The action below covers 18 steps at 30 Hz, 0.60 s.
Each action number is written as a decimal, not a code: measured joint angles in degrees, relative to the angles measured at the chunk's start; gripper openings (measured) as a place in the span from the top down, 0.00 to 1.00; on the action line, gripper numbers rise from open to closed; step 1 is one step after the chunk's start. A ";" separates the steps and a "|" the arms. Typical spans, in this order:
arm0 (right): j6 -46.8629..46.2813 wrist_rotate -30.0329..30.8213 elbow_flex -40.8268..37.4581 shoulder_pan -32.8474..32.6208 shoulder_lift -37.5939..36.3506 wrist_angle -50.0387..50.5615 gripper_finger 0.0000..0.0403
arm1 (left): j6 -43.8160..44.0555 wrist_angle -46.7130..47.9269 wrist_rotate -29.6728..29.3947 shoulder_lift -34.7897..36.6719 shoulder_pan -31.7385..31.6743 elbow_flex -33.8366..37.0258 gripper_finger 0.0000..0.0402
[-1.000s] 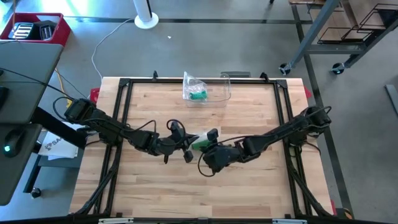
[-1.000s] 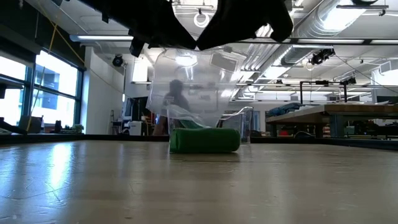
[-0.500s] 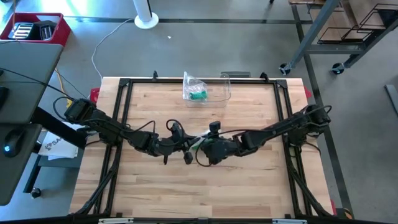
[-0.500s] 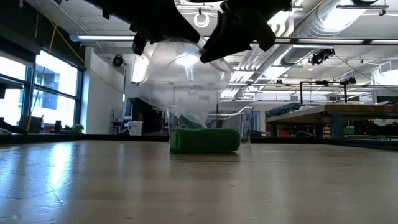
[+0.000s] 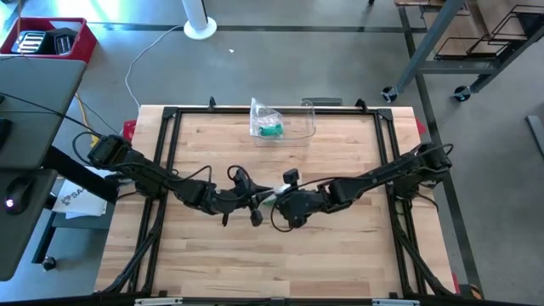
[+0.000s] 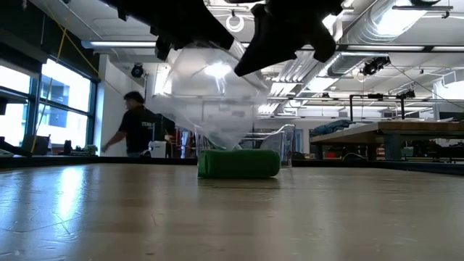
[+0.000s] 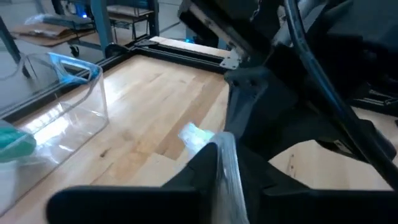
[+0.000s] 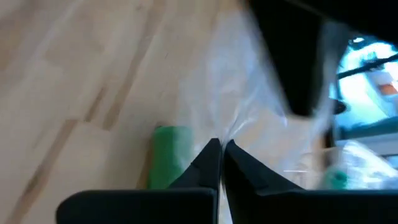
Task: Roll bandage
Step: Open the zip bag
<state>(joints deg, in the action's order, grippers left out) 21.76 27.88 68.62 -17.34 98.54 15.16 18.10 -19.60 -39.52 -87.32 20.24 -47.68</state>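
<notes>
Both hands — left hand (image 7: 219, 177) and right hand (image 8: 220, 163) — pinch the clear plastic bag (image 6: 210, 98) above the table (image 5: 340, 255), green bandage roll (image 6: 238, 163) below.

A light wooden table (image 5: 340, 255) with a black frame is seen from above. The two dark arms' grippers, left gripper (image 5: 257, 201) and right gripper (image 5: 286, 197), are met at its centre. A clear plastic bag with green contents (image 5: 267, 123) lies near the far edge.

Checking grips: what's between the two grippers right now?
Low view: a clear plastic bag stretched between left gripper and right gripper, above the green bandage roll.
</notes>
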 joint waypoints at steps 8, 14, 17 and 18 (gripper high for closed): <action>4.07 -7.10 -0.07 0.14 0.13 1.77 1.00 | -6.13 0.50 12.63 2.41 -3.48 -0.14 0.72; 6.61 -7.36 3.73 1.92 0.13 5.82 1.00 | -16.72 10.88 17.39 3.18 -5.91 -4.37 0.69; 8.36 -7.36 5.73 3.06 0.13 6.51 1.00 | -19.99 19.54 17.13 3.18 -6.89 -8.64 0.69; 9.23 -7.32 6.11 3.33 0.11 6.49 1.00 | -20.17 23.28 16.69 3.20 -7.25 -10.12 0.70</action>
<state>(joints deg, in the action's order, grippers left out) 30.99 20.56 74.73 -14.01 98.65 21.65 -2.07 3.68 -22.82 -84.12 12.99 -57.80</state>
